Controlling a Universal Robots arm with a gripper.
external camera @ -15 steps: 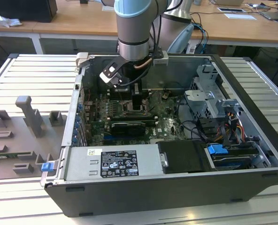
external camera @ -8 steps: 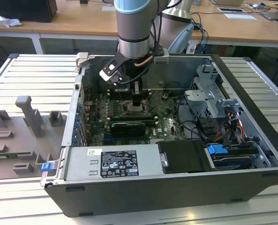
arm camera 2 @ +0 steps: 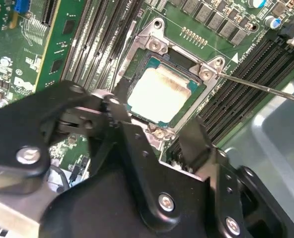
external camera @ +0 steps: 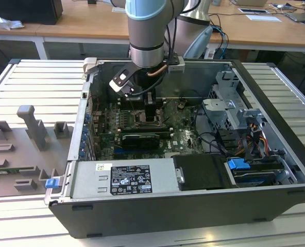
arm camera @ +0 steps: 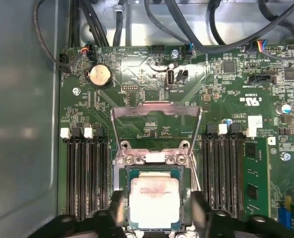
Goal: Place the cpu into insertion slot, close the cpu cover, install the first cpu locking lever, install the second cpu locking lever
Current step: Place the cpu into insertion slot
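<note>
Seating the cpu (arm camera: 154, 201) in the insertion slot (arm camera: 155, 170) is judged to be the step in hand, and it is all but done. The pale chip is seen lying flat and square inside the socket rim in both wrist views. The cpu cover (arm camera: 157, 109) is not yet closed: its silver frame stands swung up behind the socket, and a thin locking lever (arm camera 2: 261, 86) is seen standing free beside it. Bringing the cover down would call for the gripper (arm camera: 158, 210) to be lifted clear of the socket first, since it sits in the frame's path. The fingers (arm camera: 118, 206) are spread, one on each side of the chip; nothing appears to be pinched, though light contact cannot be ruled out. The arm (external camera: 147, 31) is held upright over the open computer case (external camera: 291, 149), its wrist pointed straight down at the motherboard (arm camera: 226, 99).
</note>
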